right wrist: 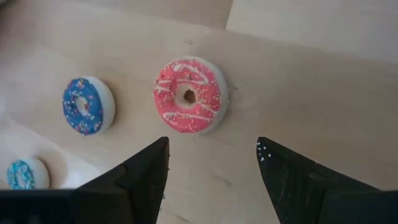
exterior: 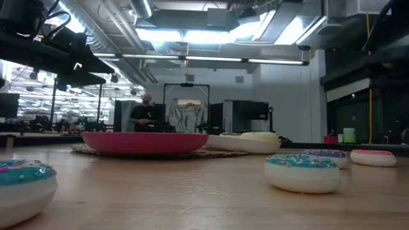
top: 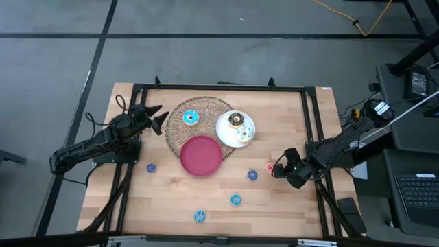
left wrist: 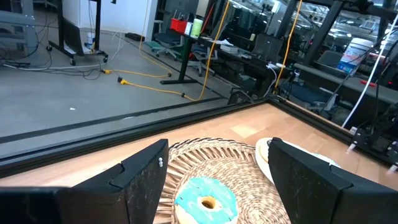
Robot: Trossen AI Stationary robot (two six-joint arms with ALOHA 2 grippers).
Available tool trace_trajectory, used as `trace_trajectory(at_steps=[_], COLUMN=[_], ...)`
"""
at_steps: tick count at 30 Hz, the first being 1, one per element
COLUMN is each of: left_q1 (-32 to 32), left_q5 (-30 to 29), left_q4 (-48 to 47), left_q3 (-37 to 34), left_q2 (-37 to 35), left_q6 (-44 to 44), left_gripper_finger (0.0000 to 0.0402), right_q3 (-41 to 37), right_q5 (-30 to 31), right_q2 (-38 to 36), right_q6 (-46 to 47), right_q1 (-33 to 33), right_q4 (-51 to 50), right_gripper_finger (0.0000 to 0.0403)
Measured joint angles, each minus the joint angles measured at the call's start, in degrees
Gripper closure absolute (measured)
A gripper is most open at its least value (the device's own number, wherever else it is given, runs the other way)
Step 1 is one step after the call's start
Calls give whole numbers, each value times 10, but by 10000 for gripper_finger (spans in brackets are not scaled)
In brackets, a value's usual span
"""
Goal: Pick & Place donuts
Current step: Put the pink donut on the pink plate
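My right gripper (top: 278, 167) (right wrist: 211, 163) is open and tipped downward just short of a pink sprinkled donut (right wrist: 189, 95) (top: 269, 167), which lies flat on the wooden table; its fingers touch nothing. Farther on lie a blue donut (right wrist: 87, 104) (top: 252, 175) and a small cyan donut (right wrist: 22, 174) (top: 235, 200). My left gripper (top: 156, 116) (left wrist: 217, 168) waits open and level at the wicker mat's left edge. It faces a cyan donut (left wrist: 205, 200) (top: 191, 117) lying on that mat. A chocolate donut (top: 236, 121) sits on the white plate (top: 245, 134).
A red plate (top: 201, 155) overlaps the wicker mat (top: 206, 106) at the table's middle. Another cyan donut (top: 199, 217) lies near the front edge and a small blue one (top: 150, 167) at the left. Black frame rails (top: 314, 123) run along the table's sides.
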Motion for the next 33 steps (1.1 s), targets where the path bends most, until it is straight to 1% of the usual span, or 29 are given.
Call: trace_trajectory(at_steps=[3, 12, 15, 25, 29, 33], left_q1=[0, 0, 0, 0, 0, 0], left_q5=[0, 0, 0, 0, 0, 0], left_q4=[0, 0, 0, 0, 0, 0], left_q3=[0, 0, 0, 0, 0, 0], left_q2=[0, 0, 0, 0, 0, 0], left_q6=[0, 0, 0, 0, 0, 0], left_gripper_finger=[135, 135, 135, 135, 135, 135], right_q3=[-4, -32, -33, -34, -51, -51], right_q5=[15, 18, 29, 32, 29, 25], right_q2=[0, 3, 3, 3, 7, 12], right_q6=[3, -5, -12, -29, -23, -25], right_q1=[0, -14, -19, -35, -35, -35], right_q4=[7, 63, 71, 76, 105, 114], right_gripper_finger=[160, 160, 160, 160, 160, 160])
